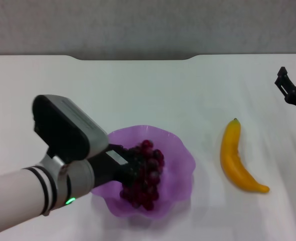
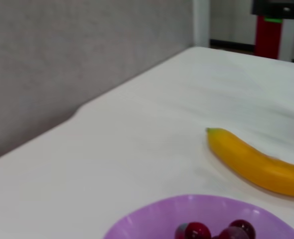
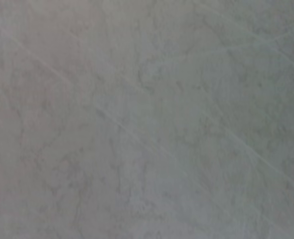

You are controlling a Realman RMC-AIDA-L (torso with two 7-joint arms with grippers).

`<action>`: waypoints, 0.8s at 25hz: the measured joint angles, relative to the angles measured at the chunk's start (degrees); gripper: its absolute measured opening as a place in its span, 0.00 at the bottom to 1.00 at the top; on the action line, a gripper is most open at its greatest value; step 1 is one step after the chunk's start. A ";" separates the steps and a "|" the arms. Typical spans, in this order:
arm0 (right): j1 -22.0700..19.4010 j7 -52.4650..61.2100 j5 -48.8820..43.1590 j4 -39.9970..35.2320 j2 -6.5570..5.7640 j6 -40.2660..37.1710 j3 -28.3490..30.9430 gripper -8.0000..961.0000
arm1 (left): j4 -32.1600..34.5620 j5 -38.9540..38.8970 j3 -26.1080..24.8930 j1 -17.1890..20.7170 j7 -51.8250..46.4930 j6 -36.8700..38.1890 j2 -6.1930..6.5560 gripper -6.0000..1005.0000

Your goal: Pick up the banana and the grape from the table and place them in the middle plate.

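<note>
The grape [image 1: 149,173], a dark red-purple bunch, lies inside the light purple middle plate [image 1: 180,160]. My left gripper [image 1: 132,168] reaches into the plate from its left side and is shut on the bunch. The left wrist view catches the plate's rim [image 2: 152,219], a few grapes [image 2: 214,231] and the banana [image 2: 256,162] beyond. That yellow banana [image 1: 237,160] rests on the white table [image 1: 153,95] to the right of the plate, apart from it. My right gripper [image 1: 287,85] hangs at the far right edge, away from the banana.
The table's far edge meets a grey wall [image 1: 138,25]. Only the grey wall fills the right wrist view. A red and dark object [image 2: 269,30] stands beyond the table's far end in the left wrist view.
</note>
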 joint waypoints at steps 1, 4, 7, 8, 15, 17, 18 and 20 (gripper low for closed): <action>0.00 0.00 0.00 0.00 0.00 0.00 0.00 0.92 | -0.30 -0.01 0.24 -0.42 0.00 -0.41 -0.02 0.10; 0.00 0.00 0.00 0.00 0.00 0.01 -0.02 0.92 | -1.48 0.03 0.97 -1.58 0.04 -0.77 -0.04 0.11; 0.00 0.00 0.00 0.00 0.00 0.01 -0.08 0.92 | -2.60 0.18 1.34 -2.29 0.06 -0.29 -0.10 0.16; 0.00 0.00 0.00 0.00 0.00 0.01 -0.10 0.92 | -2.92 0.18 1.40 -2.57 0.07 -0.12 -0.11 0.20; 0.00 0.00 0.00 0.00 0.00 0.01 -0.22 0.92 | -4.38 0.18 1.10 -4.15 -0.08 0.07 -0.17 0.44; 0.00 0.00 0.00 0.00 0.00 0.01 -0.23 0.92 | -4.40 0.18 1.08 -4.23 -0.23 0.56 -0.19 0.50; 0.00 0.00 0.00 0.00 0.00 0.01 -0.24 0.92 | -4.34 0.18 1.09 -4.22 -0.33 0.87 -0.19 0.53; 0.00 0.00 0.00 0.05 0.00 0.01 -0.24 0.92 | -3.72 0.17 1.12 -4.02 -0.34 1.38 -0.19 0.61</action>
